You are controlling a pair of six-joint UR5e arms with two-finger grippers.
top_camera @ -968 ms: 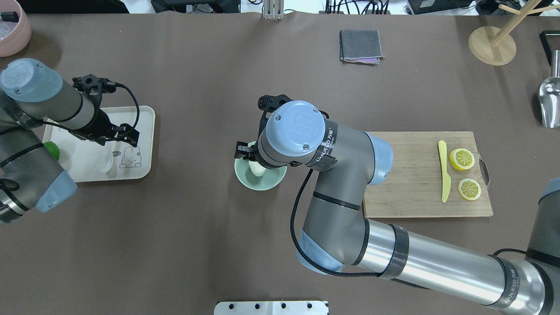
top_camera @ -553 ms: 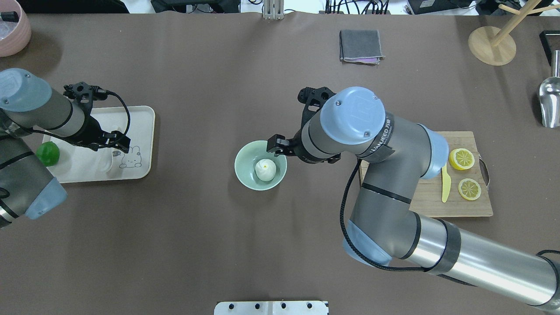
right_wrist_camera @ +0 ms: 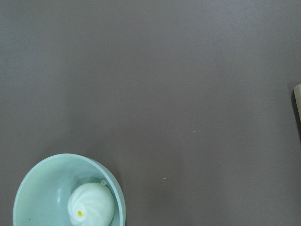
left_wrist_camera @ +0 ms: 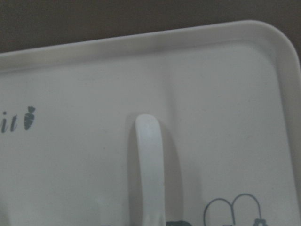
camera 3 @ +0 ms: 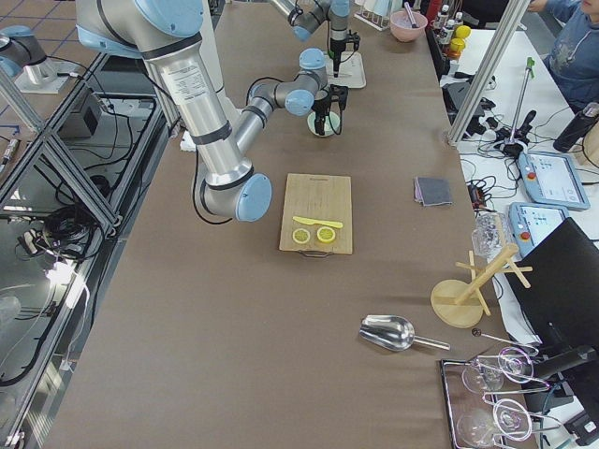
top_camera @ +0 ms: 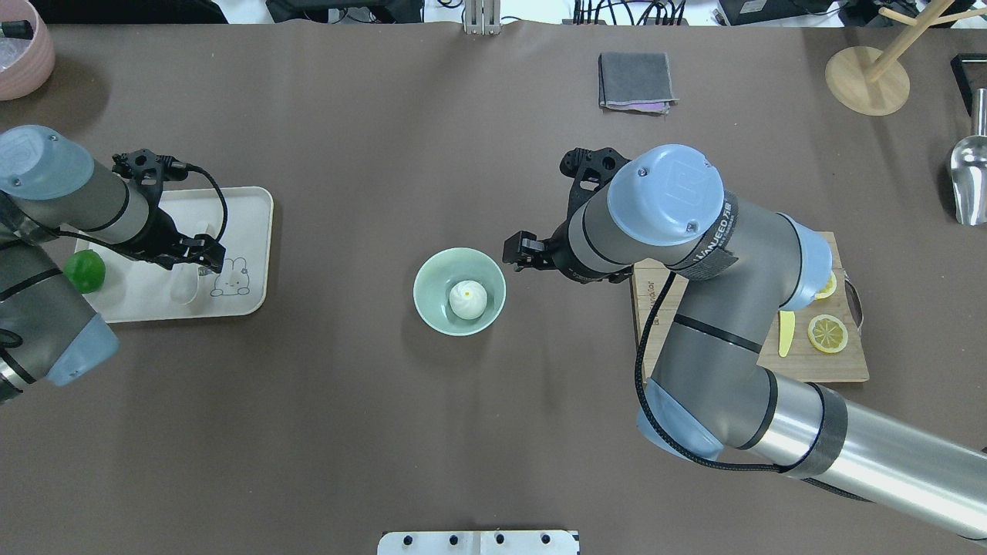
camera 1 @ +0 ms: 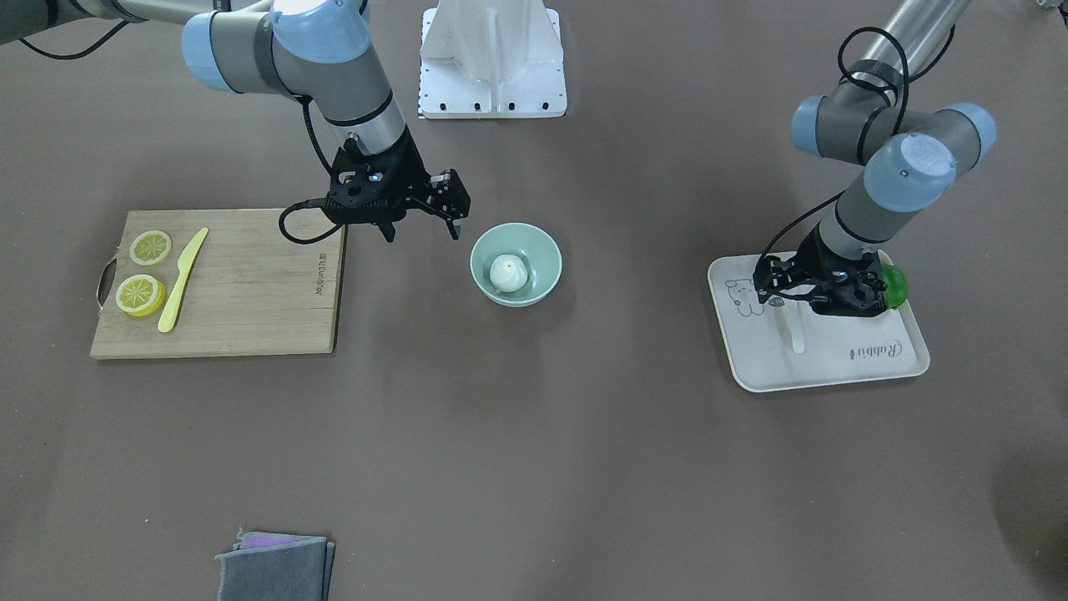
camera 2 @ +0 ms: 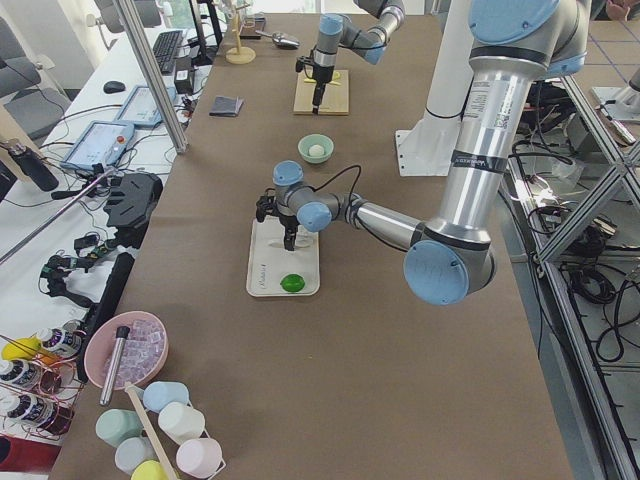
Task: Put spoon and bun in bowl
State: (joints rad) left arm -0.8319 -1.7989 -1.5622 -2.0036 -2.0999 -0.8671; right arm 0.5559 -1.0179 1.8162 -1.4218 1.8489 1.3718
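Note:
The white bun [top_camera: 468,299] lies in the mint-green bowl [top_camera: 432,271] at the table's middle; both also show in the front view, the bun [camera 1: 508,272] in the bowl [camera 1: 536,244], and in the right wrist view [right_wrist_camera: 91,205]. My right gripper [top_camera: 526,254] [camera 1: 421,229] is open and empty, just right of the bowl. The white spoon [camera 1: 794,334] [left_wrist_camera: 150,160] lies on the cream tray [top_camera: 250,208] [left_wrist_camera: 94,84]. My left gripper [top_camera: 204,258] [camera 1: 766,288] hovers low over the spoon, open, not holding it.
A green lime [top_camera: 83,270] sits at the tray's left edge. A wooden cutting board [camera 1: 250,292] holds two lemon slices [camera 1: 150,247] and a yellow knife [camera 1: 182,280]. A grey cloth [top_camera: 636,81], pink bowl [top_camera: 23,54], wooden stand [top_camera: 867,77] and metal scoop [top_camera: 970,177] line the far edge.
My right gripper let go of the bun in the bowl and drew back to the right. My left gripper shifted a little over the tray toward the spoon.

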